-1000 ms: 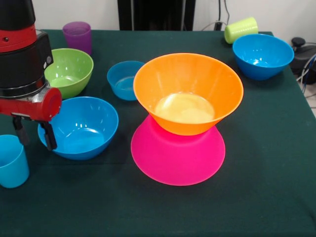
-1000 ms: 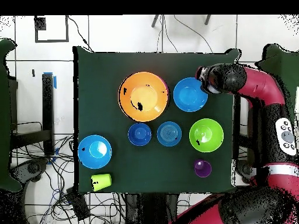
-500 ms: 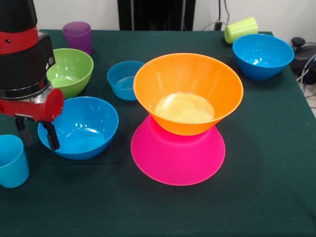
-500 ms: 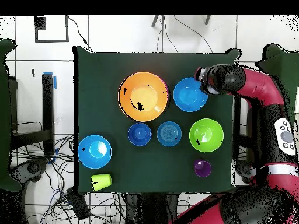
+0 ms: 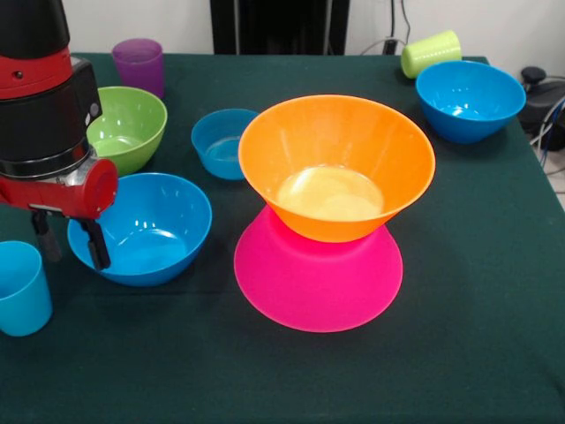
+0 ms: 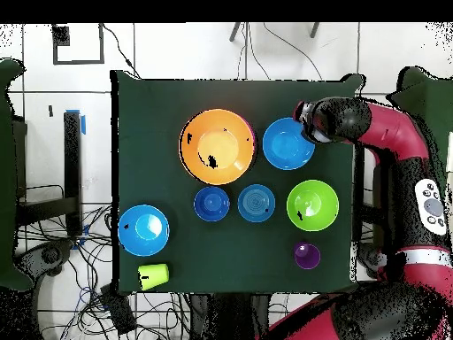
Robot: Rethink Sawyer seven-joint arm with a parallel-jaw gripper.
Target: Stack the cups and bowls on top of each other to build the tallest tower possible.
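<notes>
Orange bowl sits upright on inverted pink bowl; claw parted.

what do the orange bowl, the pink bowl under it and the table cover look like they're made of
Orange bowl: most likely glossy plastic, going by its uniform colour, thin rim and the pale sheen on its floor.
Pink bowl: probably the same plastic; it lies upside down, smooth and evenly coloured, with a duller shine.
Table cover: looks like dark green cloth, matte, with no reflections.
</notes>
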